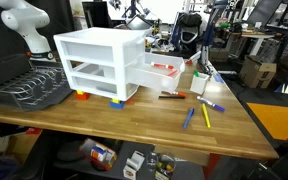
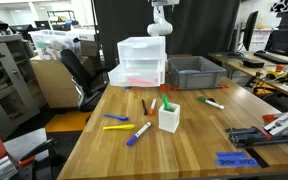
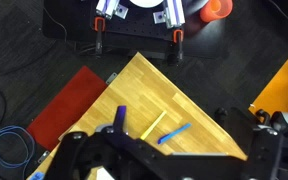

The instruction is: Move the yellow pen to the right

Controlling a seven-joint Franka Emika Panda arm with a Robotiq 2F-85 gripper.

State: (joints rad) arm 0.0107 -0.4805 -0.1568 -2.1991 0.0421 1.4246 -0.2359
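Note:
The yellow pen [image 1: 206, 117] lies flat on the wooden table [image 1: 134, 120], near its front corner and right beside a blue pen [image 1: 188, 118]. Both also show in an exterior view, the yellow pen [image 2: 117, 127] just in front of the blue pen [image 2: 115, 117]. In the wrist view the yellow pen [image 3: 151, 127] and the blue pen [image 3: 174, 133] lie far below. My gripper [image 3: 174, 165] is open and empty, high above the table and far from the pens. In both exterior views it is out of sight.
A purple-and-white marker [image 2: 139, 133] lies near the pens. A white cup [image 2: 168, 120] holding a green marker, a red pen [image 2: 144, 105] and another green marker [image 2: 214, 103] are on the table. The white drawer unit [image 2: 142, 62], a grey bin [image 2: 194, 72] and a dish rack [image 1: 29, 88] stand at the back.

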